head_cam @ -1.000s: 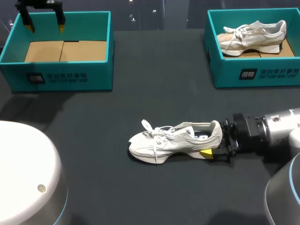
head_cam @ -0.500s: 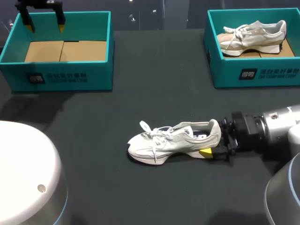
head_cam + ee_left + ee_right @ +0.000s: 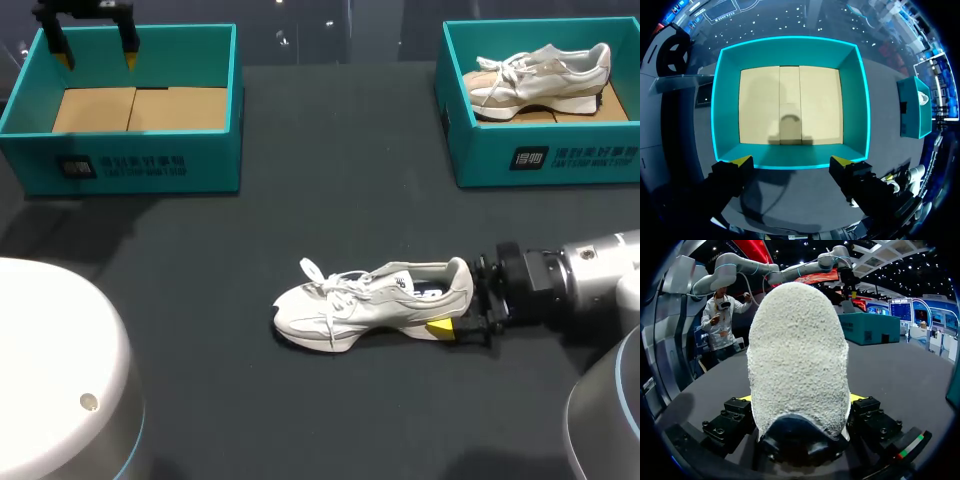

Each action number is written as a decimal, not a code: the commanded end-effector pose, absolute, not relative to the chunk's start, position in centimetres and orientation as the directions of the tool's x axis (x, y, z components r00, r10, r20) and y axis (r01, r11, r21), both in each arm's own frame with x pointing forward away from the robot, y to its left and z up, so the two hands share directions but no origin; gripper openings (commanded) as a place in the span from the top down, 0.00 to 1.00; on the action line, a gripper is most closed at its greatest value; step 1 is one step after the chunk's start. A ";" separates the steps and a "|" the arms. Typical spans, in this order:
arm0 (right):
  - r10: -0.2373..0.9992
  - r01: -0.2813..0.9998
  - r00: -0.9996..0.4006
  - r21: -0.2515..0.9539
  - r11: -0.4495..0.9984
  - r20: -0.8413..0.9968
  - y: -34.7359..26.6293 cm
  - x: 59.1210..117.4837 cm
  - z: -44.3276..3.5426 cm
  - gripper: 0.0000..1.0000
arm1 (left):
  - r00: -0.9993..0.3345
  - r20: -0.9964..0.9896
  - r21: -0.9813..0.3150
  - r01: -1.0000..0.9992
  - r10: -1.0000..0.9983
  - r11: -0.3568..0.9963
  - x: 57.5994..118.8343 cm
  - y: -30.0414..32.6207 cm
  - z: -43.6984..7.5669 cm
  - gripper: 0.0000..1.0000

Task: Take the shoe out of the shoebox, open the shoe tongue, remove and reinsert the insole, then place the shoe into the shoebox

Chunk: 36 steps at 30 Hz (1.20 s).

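Observation:
A white sneaker [image 3: 375,300] stands upright on the dark table, toe to the left; the right wrist view shows its heel [image 3: 797,355] close up. My right gripper [image 3: 455,308] is shut on that heel, a finger against each side and one yellow tip showing beside the sole. In the right wrist view the heel fills the gap of the right gripper [image 3: 800,407]. At the far left, my left gripper [image 3: 96,55] hangs open over an empty teal shoebox [image 3: 130,160]. From the left wrist, the left gripper [image 3: 792,161] is above the near wall of the box [image 3: 790,45].
A second teal shoebox [image 3: 560,160] stands at the far right and holds another white sneaker [image 3: 540,75]. That box [image 3: 914,107] also shows off to the side in the left wrist view. Bare table lies between the boxes and the sneaker.
The right gripper and the sneaker shifted slightly left together, then came back to about where they were. The left arm has not moved.

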State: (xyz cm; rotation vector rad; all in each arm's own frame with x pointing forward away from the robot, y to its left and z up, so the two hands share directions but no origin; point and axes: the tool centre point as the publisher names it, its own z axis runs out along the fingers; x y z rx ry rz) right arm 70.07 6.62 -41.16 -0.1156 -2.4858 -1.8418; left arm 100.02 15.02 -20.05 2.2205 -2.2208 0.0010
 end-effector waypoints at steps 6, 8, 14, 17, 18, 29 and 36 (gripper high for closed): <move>0.033 0.086 -0.996 0.953 0.292 0.080 6.7 69.9 -41.1 1.00 | 0.077 0.020 -0.004 -0.997 -0.997 -0.077 95.3 11.7 -19.2 0.00; 0.033 0.086 -0.996 0.953 0.292 0.080 6.7 69.9 -41.1 1.00 | 0.084 0.026 -0.005 -0.996 -0.996 -0.084 93.9 10.4 -18.7 0.00; 0.033 0.086 -0.996 0.953 0.292 0.080 6.7 69.9 -41.1 1.00 | 0.049 0.027 -0.044 -0.998 -0.998 -0.050 89.9 6.5 -18.1 0.00; 0.033 0.086 -0.996 0.953 0.292 0.080 6.7 69.9 -41.1 1.00 | 0.035 0.008 -0.055 -0.998 -0.999 -0.035 88.2 4.5 -18.0 0.00; 0.033 0.086 -0.996 0.953 0.292 0.080 6.7 69.9 -41.1 1.00 | 0.036 0.001 -0.072 -0.997 -0.999 -0.036 87.7 3.9 -18.1 0.00; 0.033 0.086 -0.996 0.953 0.292 0.080 6.7 69.9 -41.1 1.00 | -0.015 -0.004 -0.043 -0.999 -1.000 0.015 83.3 -3.0 -18.1 0.00; 0.033 0.086 -0.996 0.953 0.292 0.080 6.7 69.9 -41.1 1.00 | -0.015 -0.004 -0.043 -0.999 -1.000 0.015 83.3 -3.0 -18.1 0.00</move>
